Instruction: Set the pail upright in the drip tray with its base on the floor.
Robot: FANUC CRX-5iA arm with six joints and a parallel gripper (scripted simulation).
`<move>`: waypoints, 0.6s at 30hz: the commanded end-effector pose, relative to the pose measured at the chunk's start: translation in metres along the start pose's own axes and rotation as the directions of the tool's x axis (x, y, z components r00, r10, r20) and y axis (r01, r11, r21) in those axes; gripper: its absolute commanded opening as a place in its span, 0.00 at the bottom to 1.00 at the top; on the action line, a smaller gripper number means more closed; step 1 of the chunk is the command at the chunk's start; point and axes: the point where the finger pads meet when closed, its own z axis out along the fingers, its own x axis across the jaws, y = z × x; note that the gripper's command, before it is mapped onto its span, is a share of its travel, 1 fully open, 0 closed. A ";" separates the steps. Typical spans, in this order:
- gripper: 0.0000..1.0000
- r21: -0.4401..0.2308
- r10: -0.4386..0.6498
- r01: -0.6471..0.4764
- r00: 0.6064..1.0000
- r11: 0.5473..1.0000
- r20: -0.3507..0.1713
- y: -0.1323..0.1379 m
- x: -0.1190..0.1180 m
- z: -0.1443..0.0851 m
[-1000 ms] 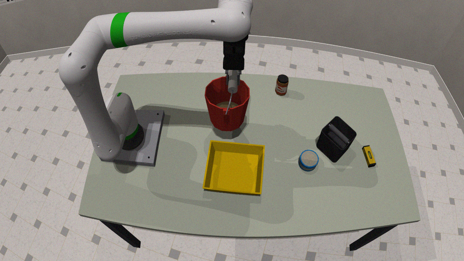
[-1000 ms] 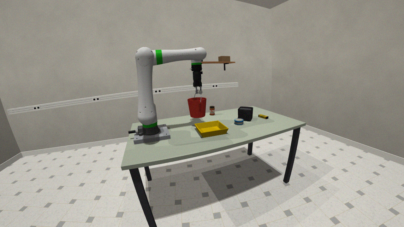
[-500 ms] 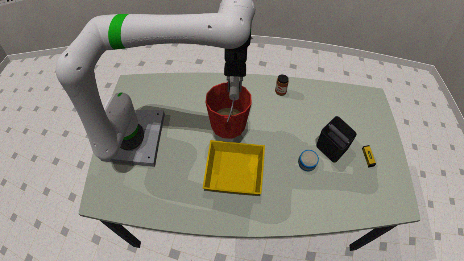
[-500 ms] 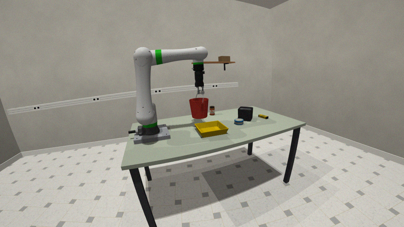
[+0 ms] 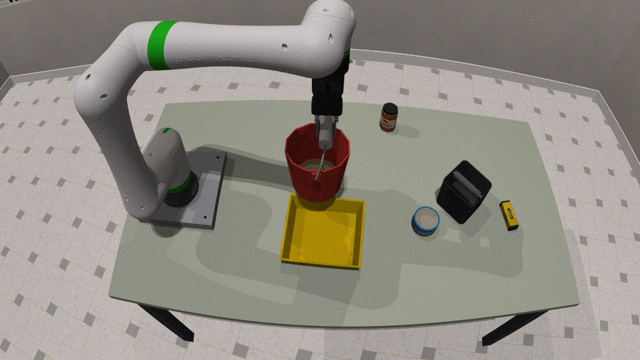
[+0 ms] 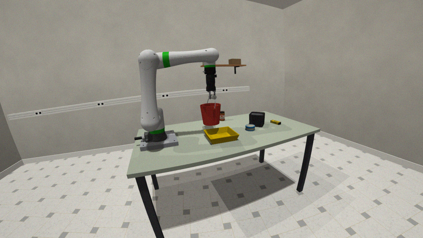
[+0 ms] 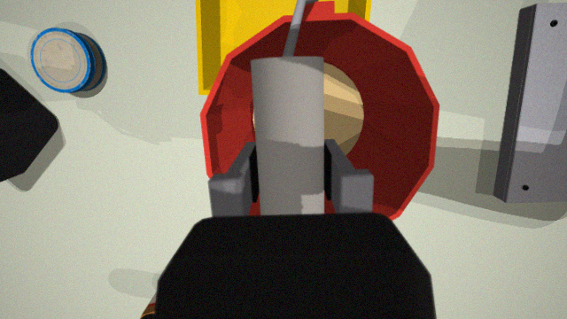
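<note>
Above the pale green desk, a faceted, tapered red pail with a tan patch visible inside is suspended upright, near the shallow yellow drip tray and not yet in it. Its thin wire bail is topped by a thick grey cylindrical grip, which is clasped between the fingers of the tool.

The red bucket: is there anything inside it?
Something tan and round shows at the bottom of the red bucket; I can't tell what. The grey handle grip covers part of it.
</note>
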 end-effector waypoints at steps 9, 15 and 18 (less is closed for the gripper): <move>0.00 -0.001 0.000 0.000 1.000 1.000 0.002 -0.029 -0.006 -0.001; 0.00 -0.001 0.000 0.000 1.000 1.000 0.002 -0.043 -0.009 -0.001; 0.00 0.000 0.000 0.000 1.000 1.000 0.002 -0.051 -0.010 -0.001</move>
